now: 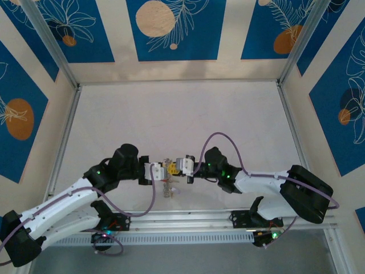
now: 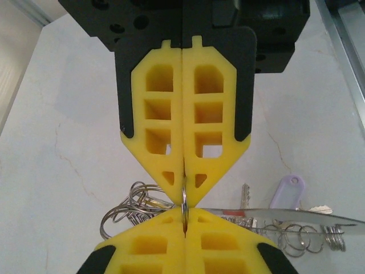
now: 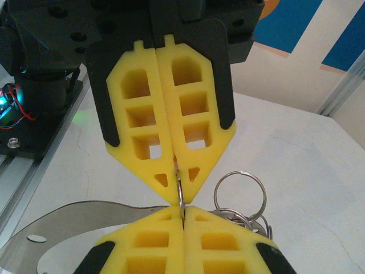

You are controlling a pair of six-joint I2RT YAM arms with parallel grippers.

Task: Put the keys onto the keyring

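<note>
Between the two yellow tips, at the near middle of the tabletop (image 1: 182, 114), you have the keyring (image 2: 184, 201). It is a thin metal ring seen edge-on, standing upright in the seam where the tools meet. Your left tool (image 2: 185, 217) has its fingers pressed together on the ring's lower part. Your right tool (image 2: 183, 191) faces it tip to tip, also pressed together, and pinches the same ring from the far side.

From the right wrist you get the mirror of that. The keyring (image 3: 180, 197) sits in the slit between the right tool (image 3: 183, 212) below and the left tool (image 3: 175, 187) above.

Just beside the pinch you see a cluster of rings (image 2: 128, 208) to the left in the left wrist view and a round ring (image 3: 239, 191) to the right in the right wrist view. The keys (image 2: 245, 197) are close by, one beside a pale lilac tag (image 2: 288, 191), with more small rings (image 2: 311, 238) further right. A flat grey strip (image 2: 285, 216) runs sideways from the pinch. You cannot tell whether these hang from the keyring or rest on the tabletop.

From above, the left tool (image 1: 165, 169) and right tool (image 1: 175, 166) meet near the arms' bases, with the keys (image 1: 167, 188) just below them.
</note>
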